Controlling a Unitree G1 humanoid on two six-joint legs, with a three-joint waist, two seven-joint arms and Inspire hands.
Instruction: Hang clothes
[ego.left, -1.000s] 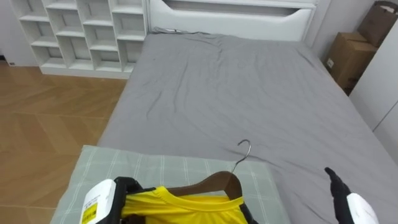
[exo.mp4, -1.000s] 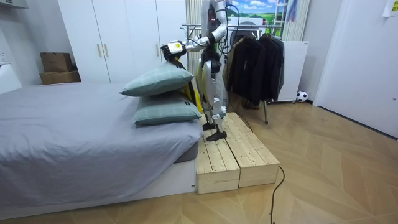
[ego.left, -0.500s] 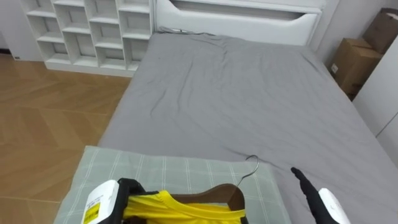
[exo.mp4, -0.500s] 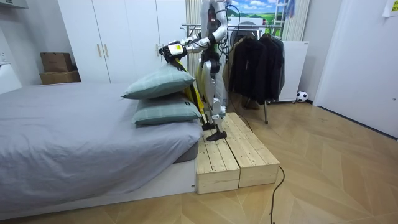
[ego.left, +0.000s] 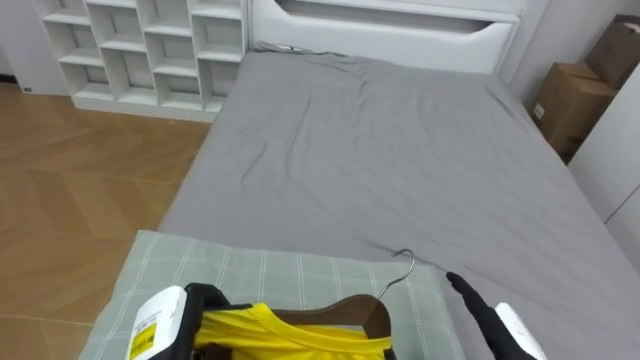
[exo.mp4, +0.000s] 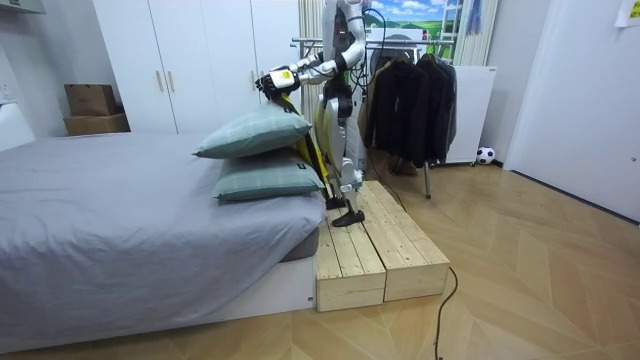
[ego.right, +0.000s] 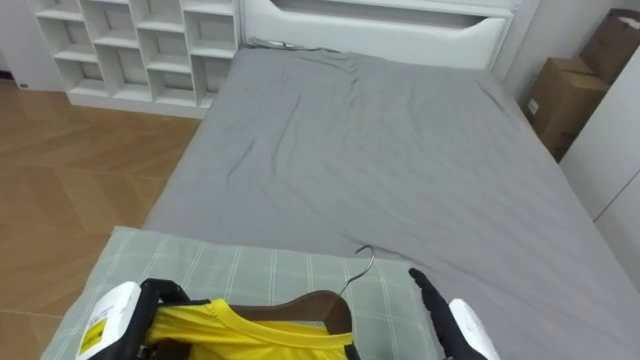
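Yellow shirt (ego.left: 300, 335) on wooden hanger (ego.left: 352, 303), low over checked pillow (ego.left: 260, 272) at end of bed (ego.left: 380, 150). Left hand (ego.left: 205, 297) fingers curled round shirt at hanger's left end. Right hand (ego.left: 488, 315) fingers straight, tips near hook (ego.left: 401, 262). Robot stands on wooden platform (exo.mp4: 385, 250), clothes rack (exo.mp4: 420, 100) behind

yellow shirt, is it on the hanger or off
On: the yellow shirt drapes over the wooden hanger, whose hook sticks up free.
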